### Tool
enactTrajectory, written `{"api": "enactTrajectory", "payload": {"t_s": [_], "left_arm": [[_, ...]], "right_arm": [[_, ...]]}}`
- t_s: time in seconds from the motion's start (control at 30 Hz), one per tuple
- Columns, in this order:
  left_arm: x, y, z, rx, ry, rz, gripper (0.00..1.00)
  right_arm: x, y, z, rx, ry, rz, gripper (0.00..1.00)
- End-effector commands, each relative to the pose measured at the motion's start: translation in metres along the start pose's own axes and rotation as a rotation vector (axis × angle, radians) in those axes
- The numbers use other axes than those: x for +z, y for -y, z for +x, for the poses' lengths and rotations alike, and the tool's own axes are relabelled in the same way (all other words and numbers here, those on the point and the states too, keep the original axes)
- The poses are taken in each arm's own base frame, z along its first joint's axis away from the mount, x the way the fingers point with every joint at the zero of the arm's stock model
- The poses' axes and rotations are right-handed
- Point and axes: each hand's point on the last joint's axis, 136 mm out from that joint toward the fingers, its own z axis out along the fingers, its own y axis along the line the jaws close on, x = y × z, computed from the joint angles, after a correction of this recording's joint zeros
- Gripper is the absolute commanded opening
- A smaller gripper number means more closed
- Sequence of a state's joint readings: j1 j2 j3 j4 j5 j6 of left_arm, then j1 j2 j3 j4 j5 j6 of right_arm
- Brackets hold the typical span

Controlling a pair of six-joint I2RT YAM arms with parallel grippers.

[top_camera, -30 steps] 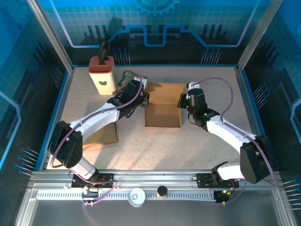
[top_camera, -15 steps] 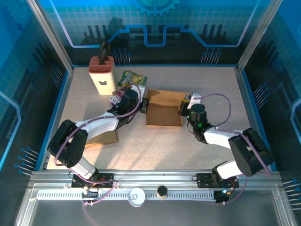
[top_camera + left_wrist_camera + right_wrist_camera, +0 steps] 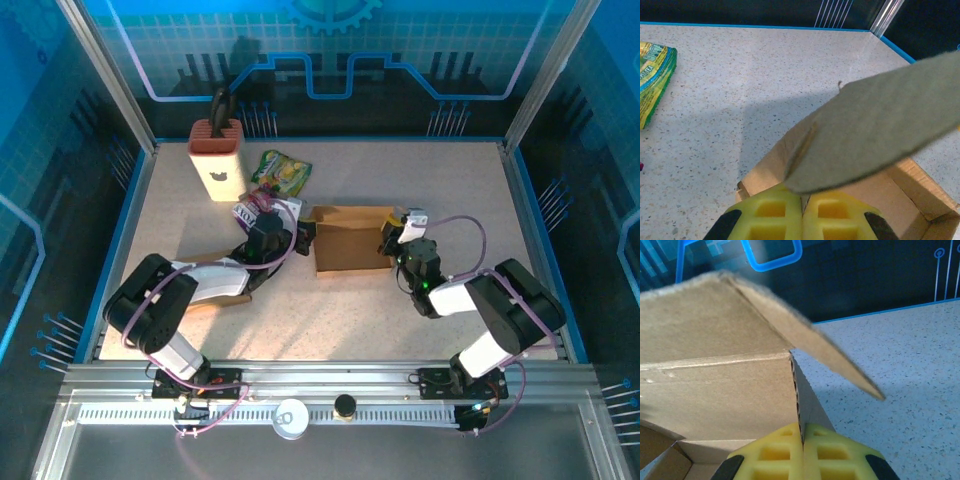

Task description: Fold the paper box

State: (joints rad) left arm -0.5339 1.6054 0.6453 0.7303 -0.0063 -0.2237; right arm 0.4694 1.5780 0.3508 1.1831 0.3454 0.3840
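The brown cardboard box (image 3: pixel 352 240) stands open in the middle of the table between both arms. My left gripper (image 3: pixel 305 233) is shut on the box's left wall, and in the left wrist view its yellow fingers (image 3: pixel 770 215) pinch a thin cardboard edge while a grey-brown flap (image 3: pixel 880 125) hangs over them. My right gripper (image 3: pixel 392 237) is shut on the box's right wall. In the right wrist view its yellow fingers (image 3: pixel 832 452) clamp the corrugated edge of the wall (image 3: pixel 715 390), with a flap (image 3: pixel 810 340) slanting out to the right.
A cream and red knife block (image 3: pixel 217 157) stands at the back left. A green and yellow snack bag (image 3: pixel 281 170) lies behind the left gripper, also visible as the bag (image 3: pixel 652 80) in the left wrist view. A flat cardboard piece (image 3: pixel 215 285) lies under the left arm.
Both grippers have drawn toward the near edge with the box held between them. The box has slid nearer and slightly right, and both arms have folded lower.
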Motion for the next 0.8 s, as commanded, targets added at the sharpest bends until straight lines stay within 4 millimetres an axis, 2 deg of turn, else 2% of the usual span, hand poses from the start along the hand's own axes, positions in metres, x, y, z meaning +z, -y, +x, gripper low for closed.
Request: {"api": "enactTrajectory", "payload": {"t_s": [0.0,0.33,0.5,0.57,0.77], "left_arm": [[0.000,0.038,-0.012,-0.028,0.084,0.161,0.02],[-0.006,0.042,0.015,-0.040,0.123,0.138,0.04],[-0.013,0.040,0.025,-0.037,0.133,0.135,0.05],[-0.013,0.039,0.029,-0.033,0.126,0.131,0.04],[-0.014,0.040,0.041,-0.010,0.111,0.110,0.04]], "right_arm": [[-0.005,-0.027,-0.007,-0.006,0.063,-0.106,0.00],[-0.014,-0.026,0.006,-0.016,0.068,-0.089,0.00],[-0.022,-0.020,0.007,-0.010,0.068,-0.070,0.13],[-0.024,-0.017,0.010,-0.003,0.048,-0.055,0.22],[-0.027,-0.016,0.012,-0.006,-0.014,-0.039,0.25]]}}
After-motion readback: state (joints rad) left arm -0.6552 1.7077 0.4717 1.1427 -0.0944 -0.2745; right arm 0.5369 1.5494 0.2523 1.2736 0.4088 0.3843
